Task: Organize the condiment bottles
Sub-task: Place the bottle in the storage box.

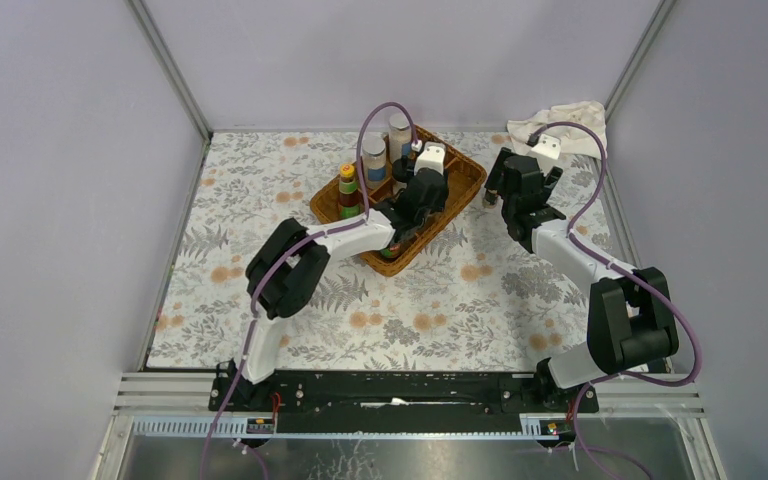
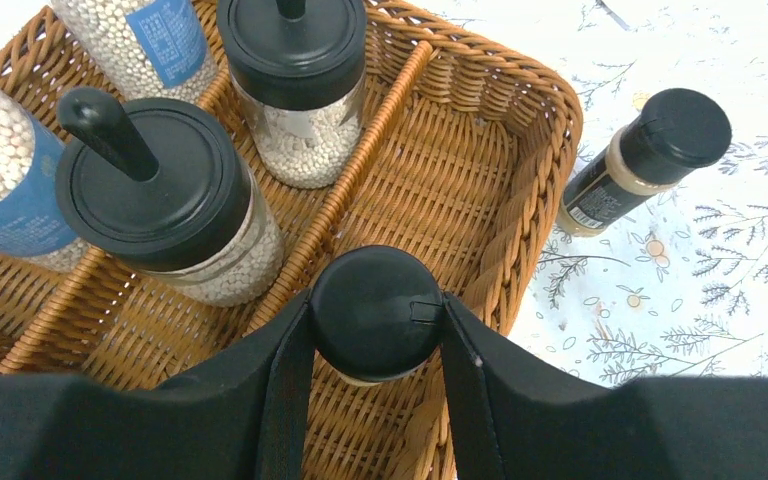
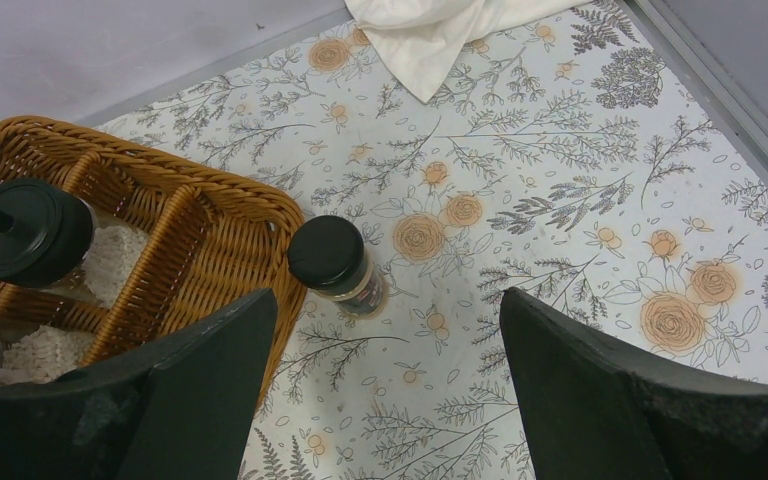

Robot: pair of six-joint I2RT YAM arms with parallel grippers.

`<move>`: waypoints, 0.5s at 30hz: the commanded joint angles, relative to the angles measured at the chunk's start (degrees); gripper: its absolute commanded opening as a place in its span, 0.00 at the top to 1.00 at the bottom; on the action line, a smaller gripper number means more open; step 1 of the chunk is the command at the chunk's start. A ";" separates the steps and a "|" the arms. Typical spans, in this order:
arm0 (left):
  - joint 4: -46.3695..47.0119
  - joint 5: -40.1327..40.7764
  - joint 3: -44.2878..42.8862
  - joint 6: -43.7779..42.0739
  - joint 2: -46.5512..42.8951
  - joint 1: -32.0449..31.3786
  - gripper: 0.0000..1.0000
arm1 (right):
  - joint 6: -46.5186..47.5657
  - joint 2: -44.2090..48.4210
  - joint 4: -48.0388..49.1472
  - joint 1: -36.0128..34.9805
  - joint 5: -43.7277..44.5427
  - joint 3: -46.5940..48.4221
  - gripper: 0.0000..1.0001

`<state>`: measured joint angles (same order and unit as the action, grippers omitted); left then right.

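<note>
In the compartment of the brown wicker divided tray [image 2: 550,130] that faces the right arm, the left jaws are clamped on the black cap of a small spice jar [image 2: 375,312]. Whether its base rests on the weave cannot be told. Just outside that tray wall, on the floral-patterned counter [image 3: 580,200], stands a second black-lidded jar of beige powder [image 3: 330,257], clear of the wicker. It appears upright, with its long axis vertical. The right jaws hang wide and hold nothing. The jar lies ahead of them, offset toward the finger on the tray side. The right arm is the nearer. Recommended move: shift the right jaws toward the tray to centre the lid, then descend. Clearance to the wicker wall looks slight.
</note>
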<state>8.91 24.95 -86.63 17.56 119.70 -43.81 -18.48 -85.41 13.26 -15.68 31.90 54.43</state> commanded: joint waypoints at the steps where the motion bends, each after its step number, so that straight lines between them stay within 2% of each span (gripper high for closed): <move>1: 0.42 2.51 -2.01 1.36 1.17 0.37 1.00 | -0.77 -0.24 2.12 0.48 -0.18 1.11 0.11; 15: 1.64 3.71 -2.28 2.01 2.89 0.39 1.00 | -1.01 -1.24 2.30 0.83 -0.70 1.46 0.10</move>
<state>8.91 27.03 -86.94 18.74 121.14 -43.81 -18.50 -86.37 13.26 -15.22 31.79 54.43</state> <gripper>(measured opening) 0.502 0.896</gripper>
